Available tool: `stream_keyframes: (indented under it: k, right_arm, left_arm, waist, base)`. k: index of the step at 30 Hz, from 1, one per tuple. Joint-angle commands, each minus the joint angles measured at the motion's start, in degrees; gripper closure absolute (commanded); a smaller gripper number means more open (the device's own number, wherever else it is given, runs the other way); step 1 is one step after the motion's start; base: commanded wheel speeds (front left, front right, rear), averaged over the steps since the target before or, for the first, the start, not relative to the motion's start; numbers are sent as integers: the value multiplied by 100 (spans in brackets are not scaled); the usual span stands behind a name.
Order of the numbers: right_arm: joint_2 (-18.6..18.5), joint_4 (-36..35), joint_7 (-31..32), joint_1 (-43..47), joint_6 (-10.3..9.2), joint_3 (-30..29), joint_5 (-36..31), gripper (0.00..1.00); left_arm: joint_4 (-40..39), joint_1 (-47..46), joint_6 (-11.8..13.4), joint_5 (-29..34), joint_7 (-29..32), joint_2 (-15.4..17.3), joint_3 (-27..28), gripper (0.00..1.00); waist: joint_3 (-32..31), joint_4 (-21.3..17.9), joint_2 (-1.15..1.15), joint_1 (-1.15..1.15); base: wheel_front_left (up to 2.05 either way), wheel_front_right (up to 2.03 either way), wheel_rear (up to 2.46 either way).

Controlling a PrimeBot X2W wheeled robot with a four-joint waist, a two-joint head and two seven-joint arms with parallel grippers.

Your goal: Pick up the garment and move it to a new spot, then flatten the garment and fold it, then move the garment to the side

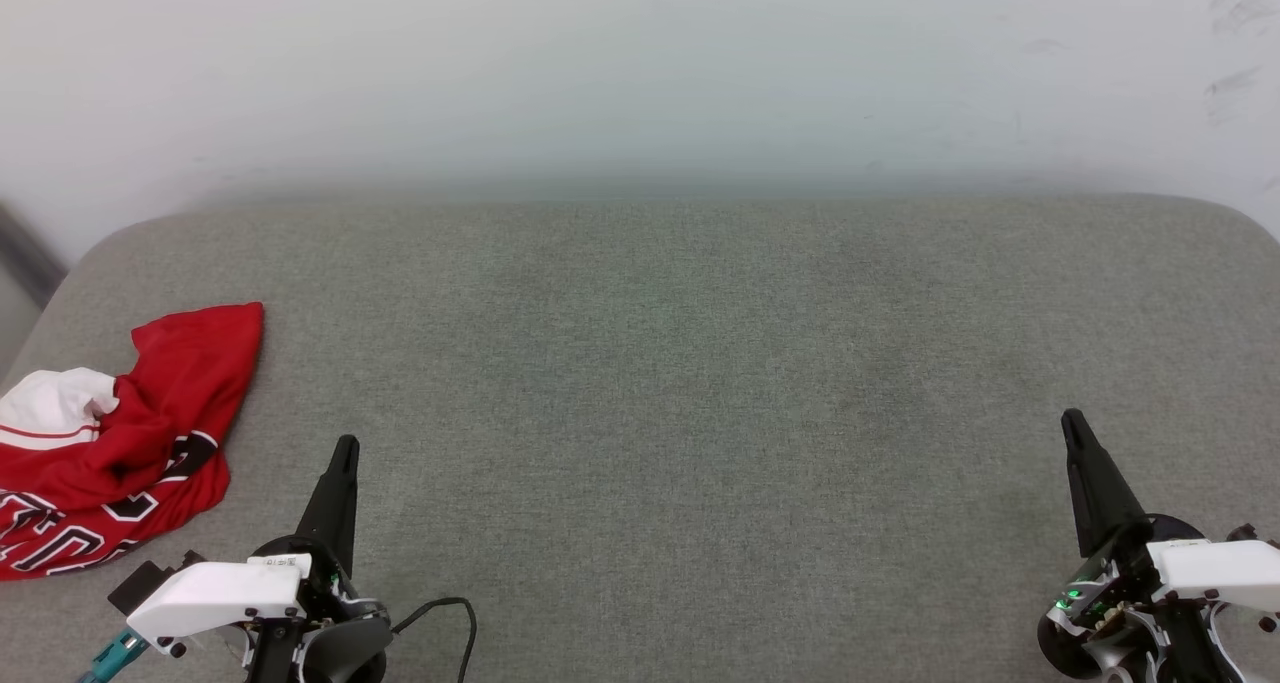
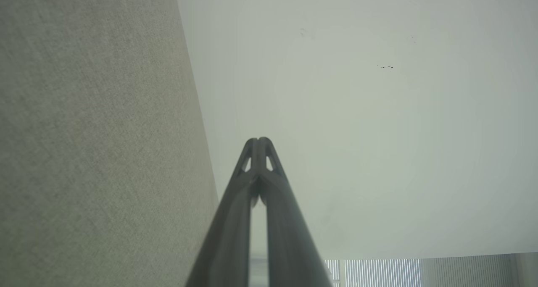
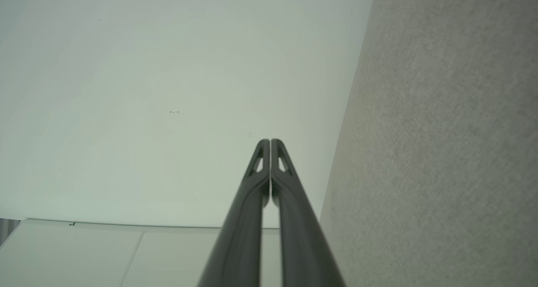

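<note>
The garment (image 1: 130, 433), a red jersey with a white sleeve and black white-outlined lettering, lies crumpled at the left edge of the grey cushioned surface (image 1: 660, 363) in the head view. My left gripper (image 1: 346, 445) stands shut and empty at the lower left, just right of the garment and apart from it. At the lower right my right gripper (image 1: 1071, 419) is shut and empty too. In the left wrist view the left gripper (image 2: 259, 140) has its tips pressed together. The right wrist view shows the right gripper (image 3: 270, 141) closed the same way.
A pale wall (image 1: 640, 73) rises behind the grey surface. The surface's rounded far corners show at the left and right. A black cable (image 1: 450, 608) loops beside my left wrist. A wide stretch of grey fabric lies between the two grippers.
</note>
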Motion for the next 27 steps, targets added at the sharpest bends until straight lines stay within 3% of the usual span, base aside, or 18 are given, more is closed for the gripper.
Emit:
stream_keyframes:
  k: [1, 27]
  right_arm:
    - [18, 6, -3, -71, -2, 4, -25, 100]
    - [18, 6, -3, -71, -2, 4, -25, 100]
  left_arm:
    - [-3, -44, -12, -2, 10, -11, 5, 100]
    - [-4, -44, -12, -1, 10, -11, 5, 100]
  waist:
    - [0, 0, 0, 0]
    - [0, 0, 0, 0]
  base:
    - [0, 0, 0]
    - [0, 0, 0]
